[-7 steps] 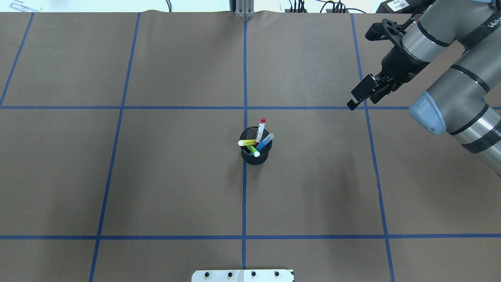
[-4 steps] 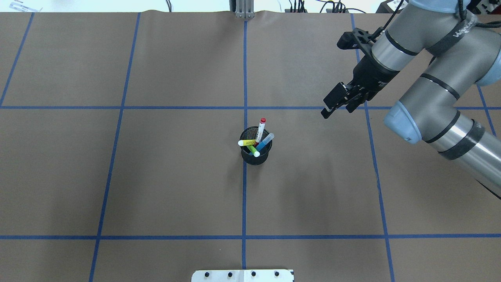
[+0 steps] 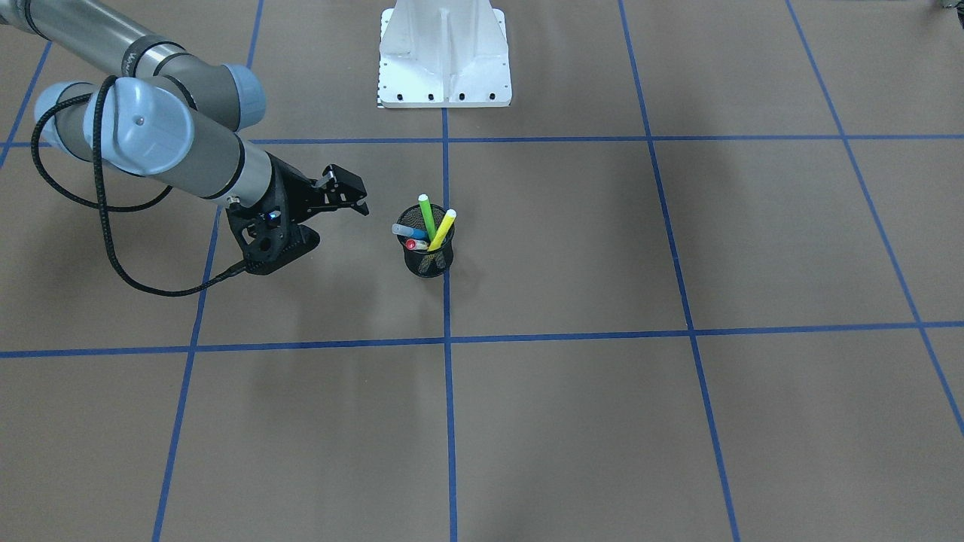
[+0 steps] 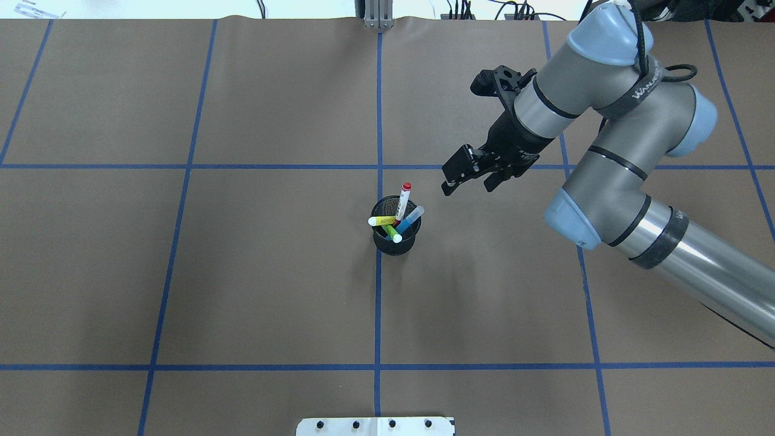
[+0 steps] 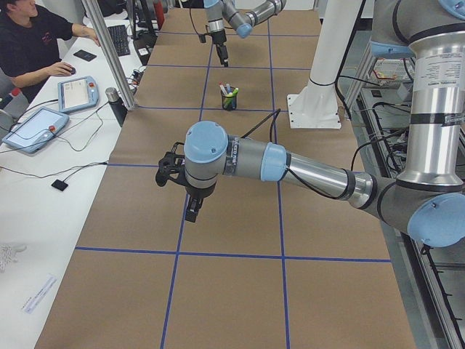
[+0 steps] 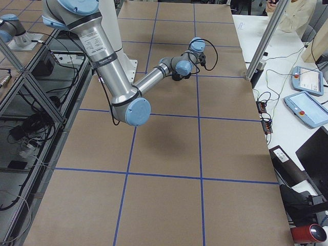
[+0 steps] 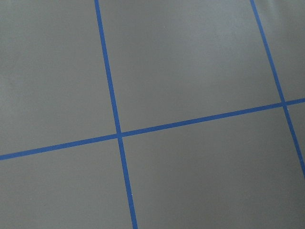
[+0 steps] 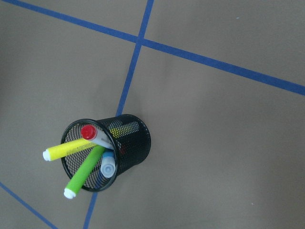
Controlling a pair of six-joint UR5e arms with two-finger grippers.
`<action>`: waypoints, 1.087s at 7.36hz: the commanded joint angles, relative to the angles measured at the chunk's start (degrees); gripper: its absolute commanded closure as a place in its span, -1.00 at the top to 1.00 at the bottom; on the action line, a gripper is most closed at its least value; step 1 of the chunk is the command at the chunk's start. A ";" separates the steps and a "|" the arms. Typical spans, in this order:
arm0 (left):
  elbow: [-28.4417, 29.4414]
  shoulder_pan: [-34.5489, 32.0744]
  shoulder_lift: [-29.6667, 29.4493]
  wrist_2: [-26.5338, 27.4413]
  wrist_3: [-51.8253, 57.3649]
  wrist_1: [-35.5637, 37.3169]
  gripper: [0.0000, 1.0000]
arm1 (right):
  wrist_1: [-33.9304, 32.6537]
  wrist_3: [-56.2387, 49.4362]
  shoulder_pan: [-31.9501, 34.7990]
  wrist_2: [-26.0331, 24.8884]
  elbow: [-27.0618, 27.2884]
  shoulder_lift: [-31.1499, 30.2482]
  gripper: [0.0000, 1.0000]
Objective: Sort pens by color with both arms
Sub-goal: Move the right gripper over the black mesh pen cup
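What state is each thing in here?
Black mesh cup, upright, untouched.
Red-capped pen, leaning in the cup.
Blue pen, leaning in the cup.
Green pen, leaning in the cup.
Yellow pen, leaning in the cup.
Right hand, open, empty, short of the cup.
Left hand, away from the cup; grip cannot be told.

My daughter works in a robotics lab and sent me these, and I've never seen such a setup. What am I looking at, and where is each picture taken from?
This is a robot with two jointed arms at a brown table marked with blue tape. One camera looks down from behind the robot, one faces it, one stands at each table end, and one rides on each wrist. A black mesh cup holds four pens: red-capped, blue, yellow, green. The right arm reaches near the cup, its jaws open and empty. The left arm hangs over bare table; its jaws' state is unclear.
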 commanded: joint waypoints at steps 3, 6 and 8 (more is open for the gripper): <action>0.01 0.01 -0.10 -0.01 -0.32 -0.07 1.00 | 5.79 10.88 -2.84 -3.07 -2.03 1.54 0.94; -0.08 0.01 -0.19 -0.10 -0.32 -0.07 1.00 | 5.79 16.01 -4.33 -6.23 -2.20 2.95 0.92; 0.10 0.01 -0.19 -0.10 -0.32 -0.07 1.00 | 5.88 18.45 -6.00 -7.74 -2.12 2.86 0.82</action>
